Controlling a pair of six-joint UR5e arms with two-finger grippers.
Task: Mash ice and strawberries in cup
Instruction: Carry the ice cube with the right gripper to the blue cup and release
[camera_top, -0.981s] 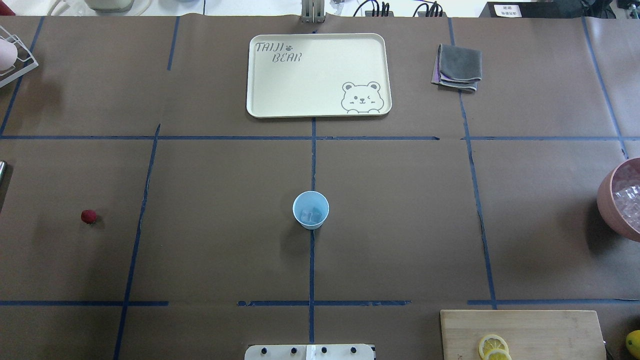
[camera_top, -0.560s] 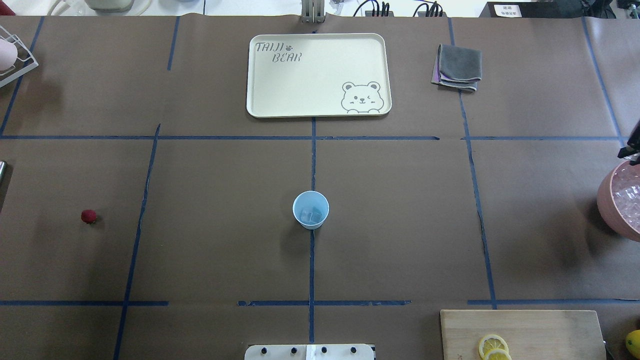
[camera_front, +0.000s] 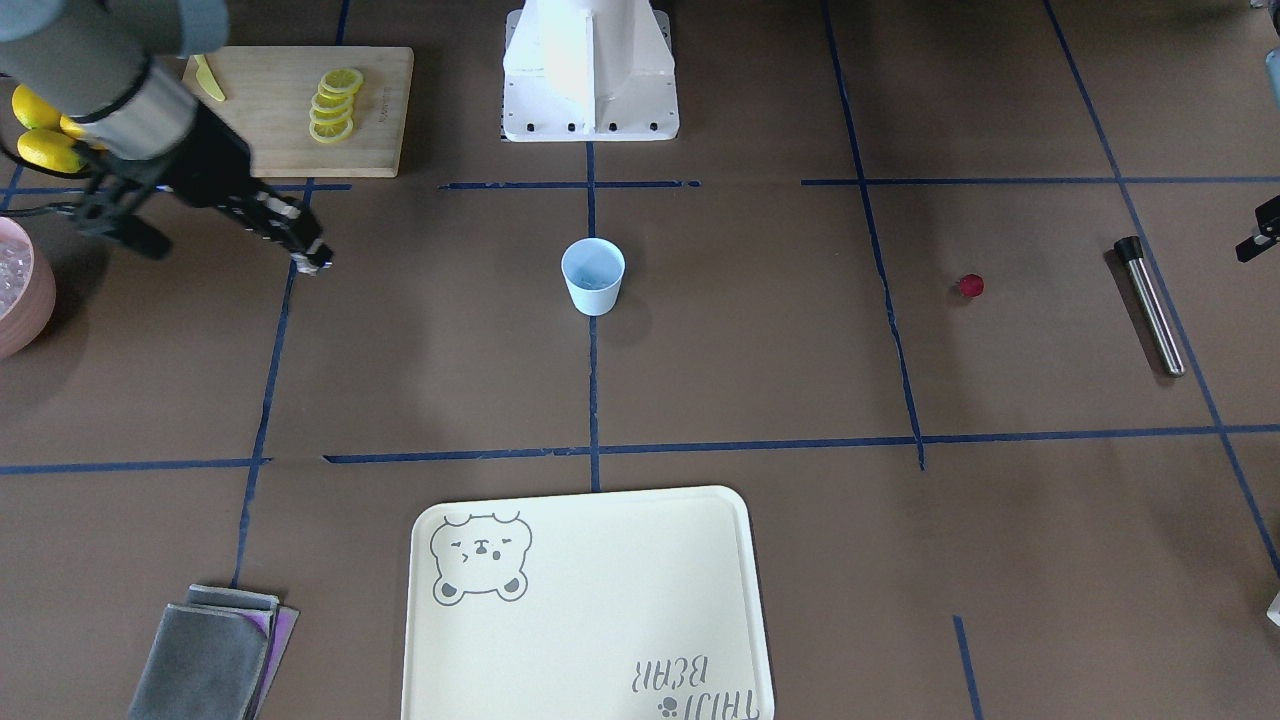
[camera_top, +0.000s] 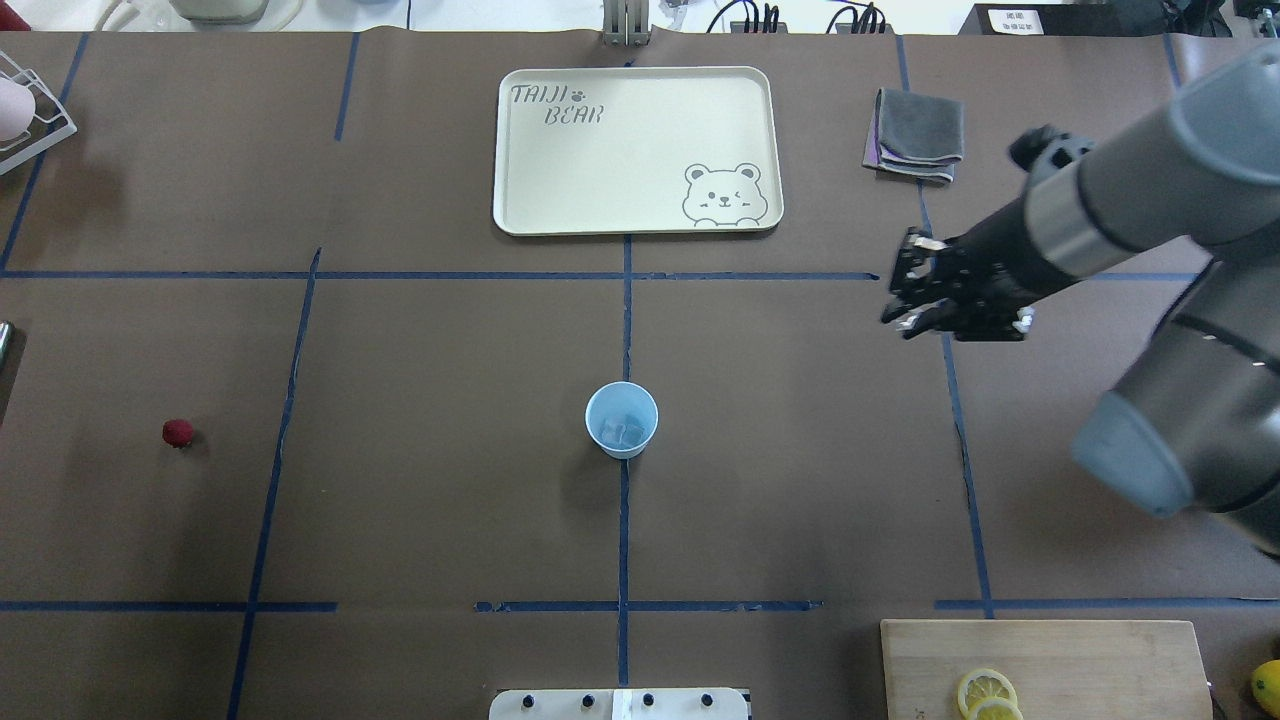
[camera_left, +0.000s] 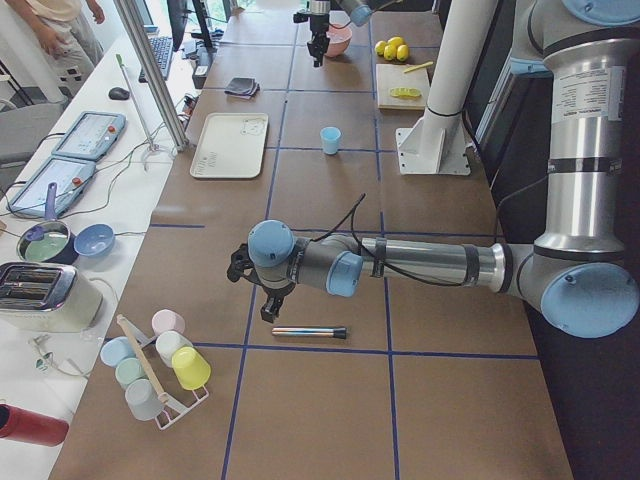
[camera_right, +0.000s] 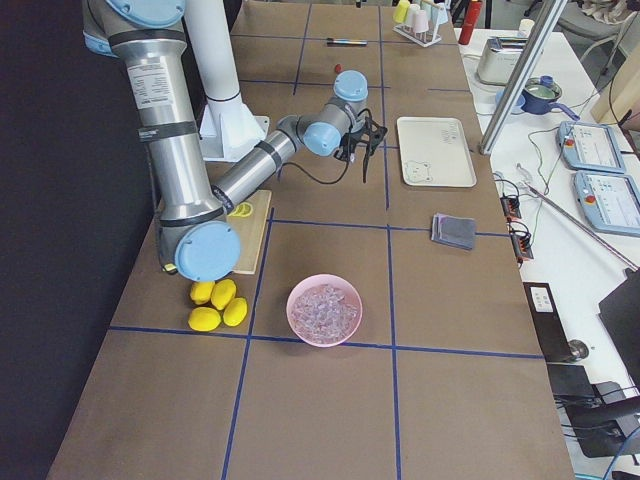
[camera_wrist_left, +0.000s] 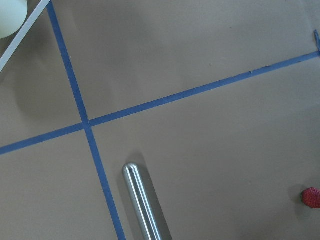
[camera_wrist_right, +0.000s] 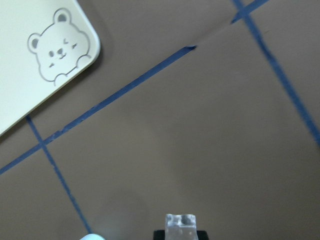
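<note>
The pale-blue cup stands upright at the table's middle, with a few ice chunks in it; it also shows in the front view. The strawberry lies alone far to the left, next to a steel rod. My right gripper hangs above the table, right of and beyond the cup, shut on a clear ice chunk. My left gripper hovers by the rod; I cannot tell whether it is open or shut.
A pink bowl of ice stands at the right end. A cream bear tray and a folded grey cloth lie at the far side. A cutting board with lemon slices is near right. A cup rack stands far left.
My right arm has come in from the right edge, away from the pink bowl, and swung left over the table. The cup and strawberry have not moved.
</note>
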